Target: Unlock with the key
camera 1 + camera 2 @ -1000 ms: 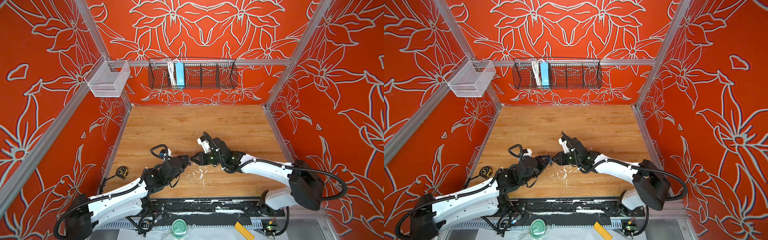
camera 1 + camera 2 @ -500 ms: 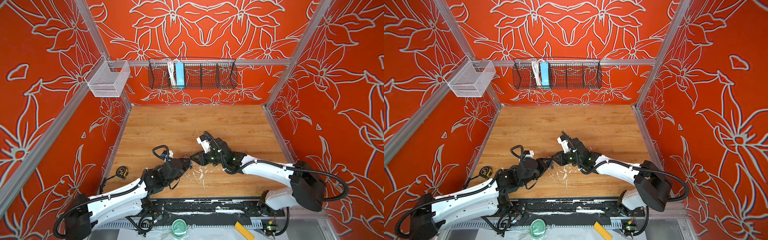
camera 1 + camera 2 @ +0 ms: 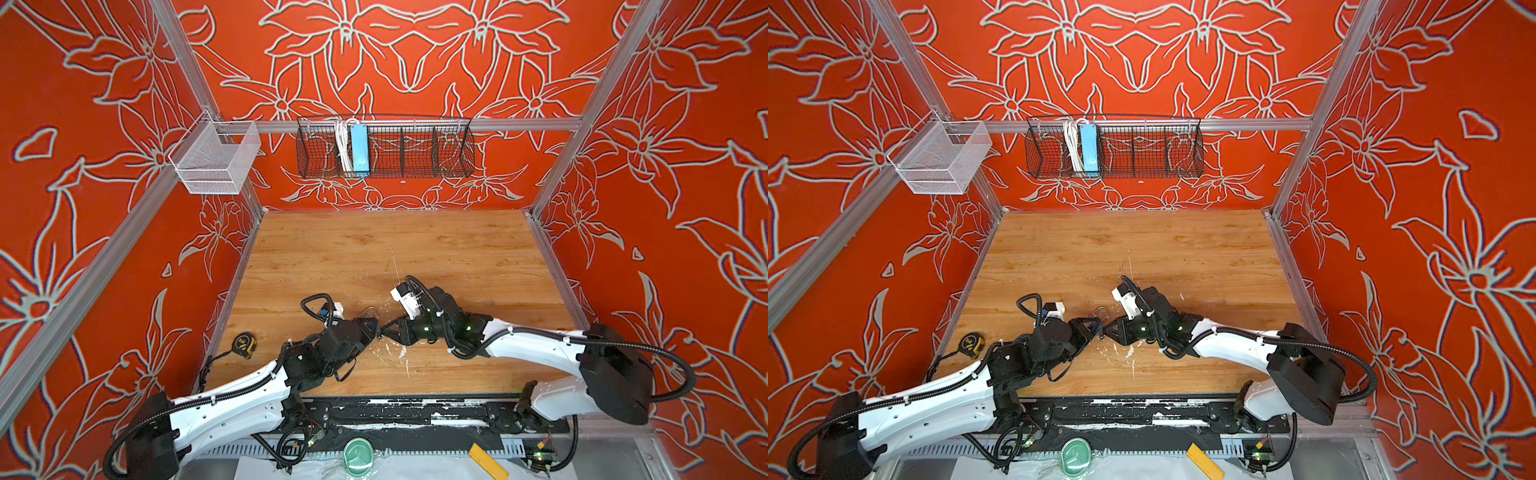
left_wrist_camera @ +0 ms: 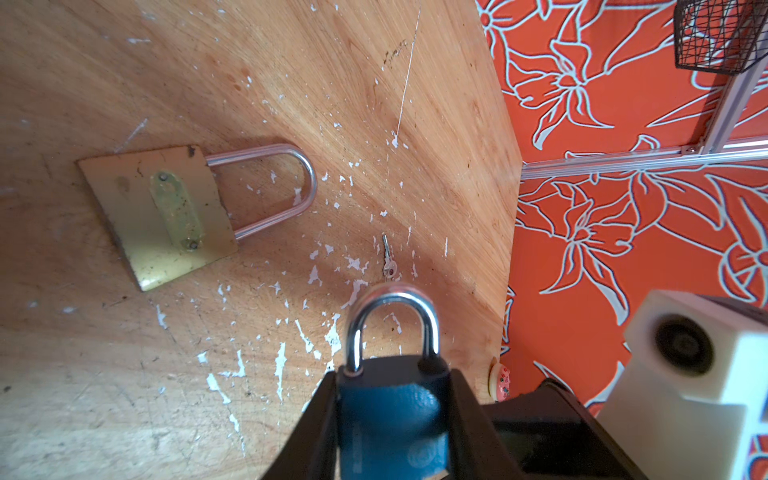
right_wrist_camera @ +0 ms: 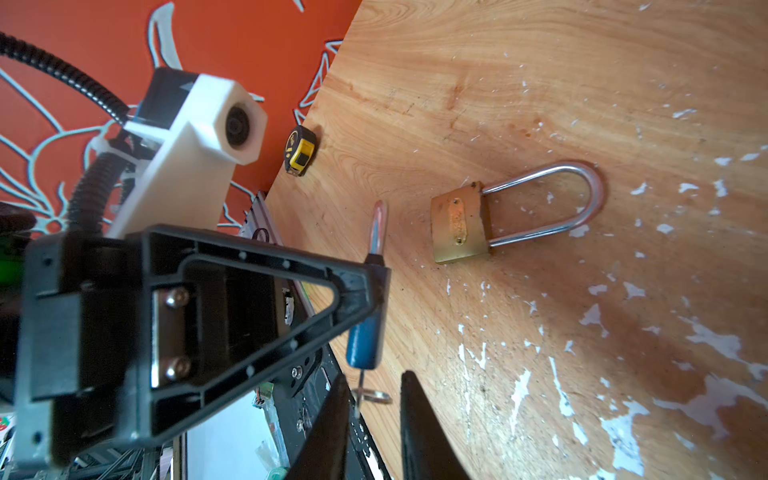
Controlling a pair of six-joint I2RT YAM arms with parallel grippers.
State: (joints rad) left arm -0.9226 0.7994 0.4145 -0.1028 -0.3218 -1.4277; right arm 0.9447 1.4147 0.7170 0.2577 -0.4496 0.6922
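Orange walls with pale flower outlines box in a scuffed wooden table (image 3: 415,249) flecked with white chips. Near its front middle, and lifted off the wood as far as we can judge, the left fingers (image 4: 311,428) pinch a small blue padlock (image 4: 390,415) by the two narrow sides of its body, with the shackle pointing away from the wrist. That steel shackle (image 4: 392,297) is bright and both its legs sit in the body, so we judge it locked. From the right wrist we see the padlock edge-on. A thin silver key (image 5: 360,386) reaches from its base toward the right fingers (image 5: 419,428), and a little ring (image 5: 376,397) hangs beside it. Those fingers stand slightly apart on either side of the key, and we cannot tell whether they actually bite on it.

We expect the padlock to be dense for its size, rigid, and smooth with paint, so the hold on its sides must be firm enough to resist a twist. The key looks light, flat and slippery. We would take it by the flat head, near the ring, never by the blade. A brass padlock (image 4: 158,208) with a long shackle and a second little key (image 4: 387,257) lie on the table nearby.
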